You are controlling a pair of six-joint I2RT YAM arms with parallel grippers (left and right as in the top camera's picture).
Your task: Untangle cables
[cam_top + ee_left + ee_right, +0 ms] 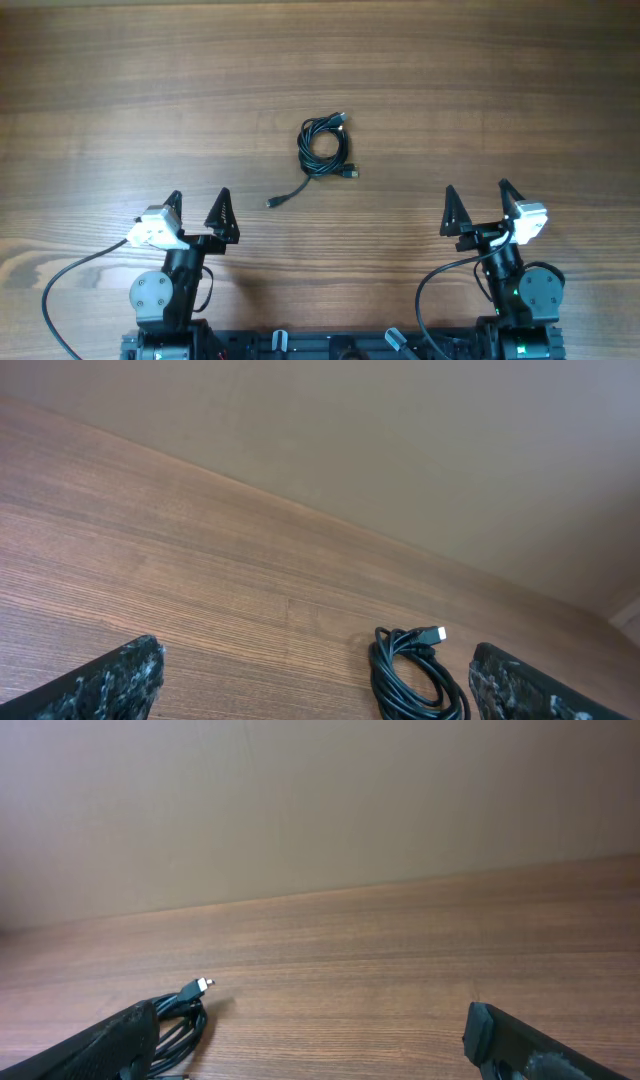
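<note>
- Black cables [323,148] lay as one small tight coil near the middle of the wooden table [100,90], with a single tail running out to the near left and ending in a small plug [272,204].
- Over at the near left, the left gripper [198,196] sat with its jaws spread wide and nothing between them, well apart from the coil.
- Same story on the near right: the right gripper [478,188] was wide open and empty, also well apart from the coil.
- First danger was the cord itself: it was thin and flat on the wood, so fingers coming down could have scraped the table or closed on nothing.
- The loops were packed close, so a pinch on the coil could have caught several strands, and a pull would then likely have cinched the tangle tighter.
- The bundle looked light, and tugging the tail without the other arm pinning the coil would probably have dragged everything along.
- A connector [349,173] at the coil's near right edge could have snagged in a loop.
- Two arms converging on so small a target risked knocking fingers together.
</note>
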